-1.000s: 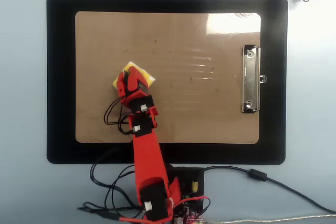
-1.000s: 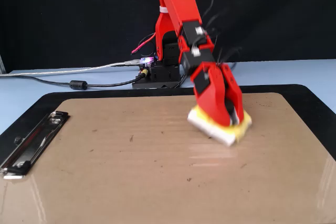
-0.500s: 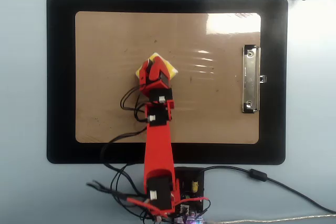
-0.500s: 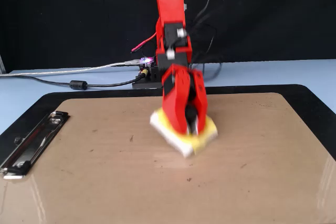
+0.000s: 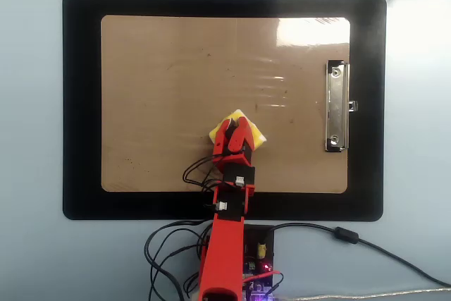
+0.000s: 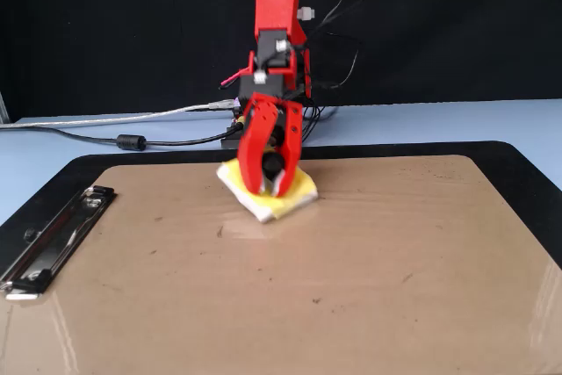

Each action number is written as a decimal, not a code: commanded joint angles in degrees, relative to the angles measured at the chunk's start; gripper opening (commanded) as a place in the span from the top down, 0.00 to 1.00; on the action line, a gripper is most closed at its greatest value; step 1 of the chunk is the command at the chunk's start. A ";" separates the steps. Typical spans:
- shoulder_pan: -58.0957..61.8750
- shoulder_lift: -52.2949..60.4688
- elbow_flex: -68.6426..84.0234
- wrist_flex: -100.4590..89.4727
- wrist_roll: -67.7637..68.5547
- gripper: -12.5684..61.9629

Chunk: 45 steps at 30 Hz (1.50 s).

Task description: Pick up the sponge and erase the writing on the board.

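A shiny, smooth brown board was seen, with a silver metal clip. A soft-looking yellow sponge and a matt black mat were shown.

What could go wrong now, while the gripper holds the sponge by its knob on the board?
1. The gripper grips only the black knob of the sponge, so the sponge may twist or slip out during wiping.
2. The board looks glossy and lies loose on the black mat; pushing could slide it.
3. Only faint specks remain visible; wiping may miss them.
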 commanded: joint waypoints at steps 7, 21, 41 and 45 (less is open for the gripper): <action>0.09 -35.07 -38.50 -2.90 0.70 0.94; 0.79 -15.03 -15.21 -4.04 0.26 0.94; 14.33 -21.71 -24.17 -4.83 -1.05 0.94; 13.97 -10.55 -9.84 -4.92 -0.97 0.94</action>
